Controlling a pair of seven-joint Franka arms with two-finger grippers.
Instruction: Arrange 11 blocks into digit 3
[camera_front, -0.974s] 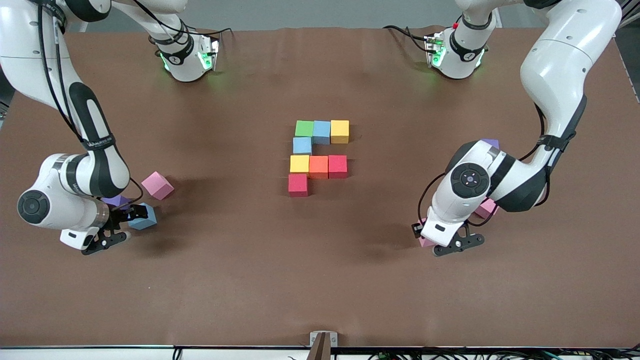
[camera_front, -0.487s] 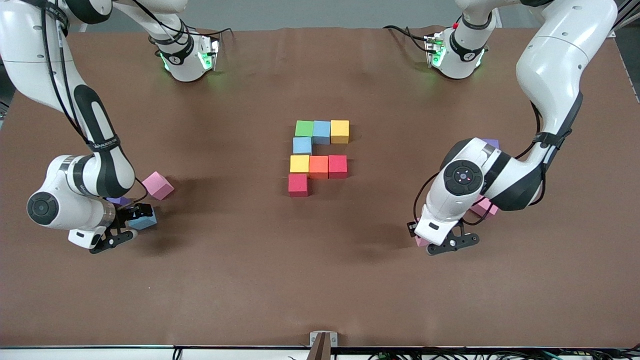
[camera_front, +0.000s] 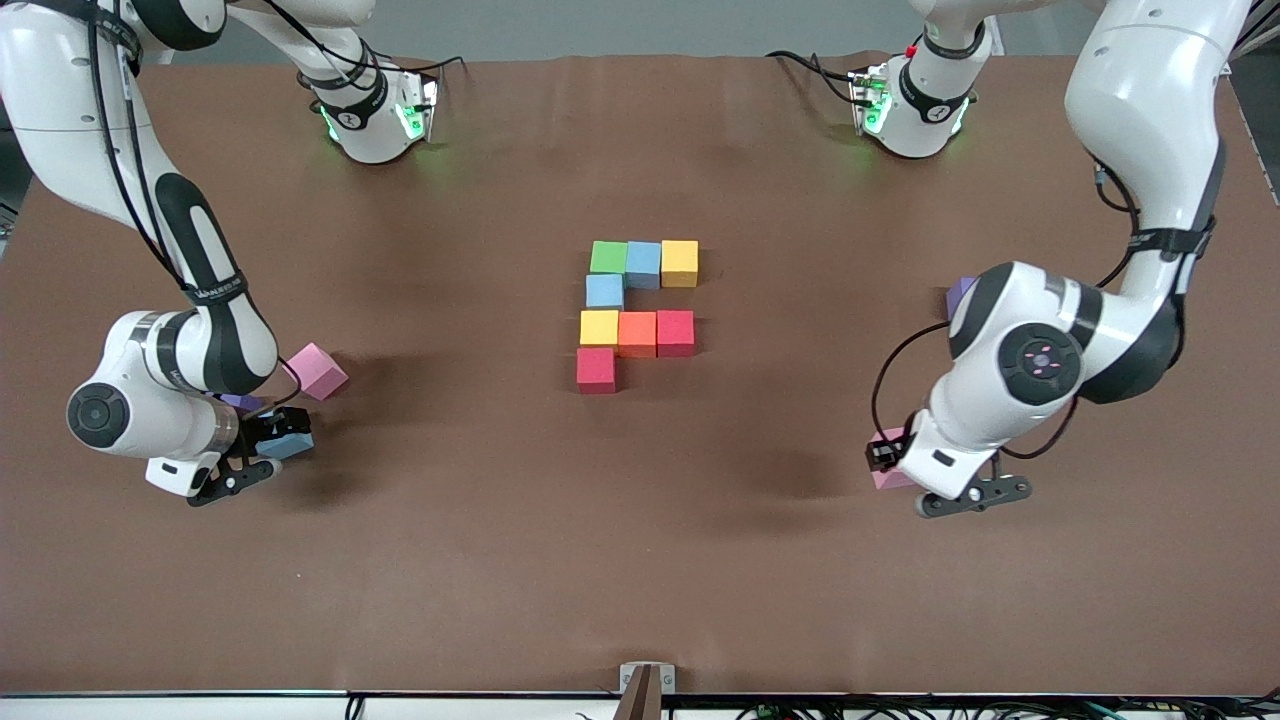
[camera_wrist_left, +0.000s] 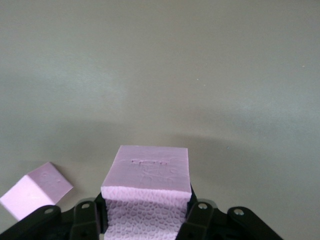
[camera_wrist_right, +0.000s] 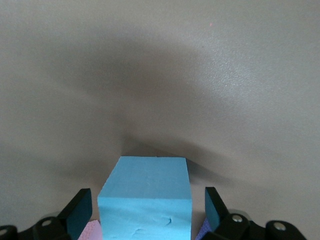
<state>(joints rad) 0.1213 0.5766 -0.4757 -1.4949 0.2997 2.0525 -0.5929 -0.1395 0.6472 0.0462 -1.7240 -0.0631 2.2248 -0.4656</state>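
Note:
Several blocks form a partial figure at the table's middle: green (camera_front: 608, 257), light blue (camera_front: 643, 264) and yellow (camera_front: 680, 262) in a row. Nearer the camera follow a light blue one (camera_front: 604, 291), a yellow, orange and red row (camera_front: 637, 333), and a red one (camera_front: 596, 369). My left gripper (camera_front: 888, 458) (camera_wrist_left: 147, 216) is shut on a pink block (camera_front: 886, 474) (camera_wrist_left: 149, 172) over bare table toward the left arm's end. My right gripper (camera_front: 272, 434) (camera_wrist_right: 145, 212) stands open around a light blue block (camera_front: 292, 444) (camera_wrist_right: 145, 197), with gaps at both fingers (camera_wrist_right: 80, 212).
A pink block (camera_front: 316, 371) lies beside the right arm, and a purple cube (camera_front: 240, 402) shows partly under that arm. Another purple cube (camera_front: 958, 295) peeks out by the left arm. A second pink block (camera_wrist_left: 35, 190) lies on the table by the left gripper.
The left arm has swung toward its own end of the table, carrying the pink block with it. The right gripper has settled a little lower around the light blue block.

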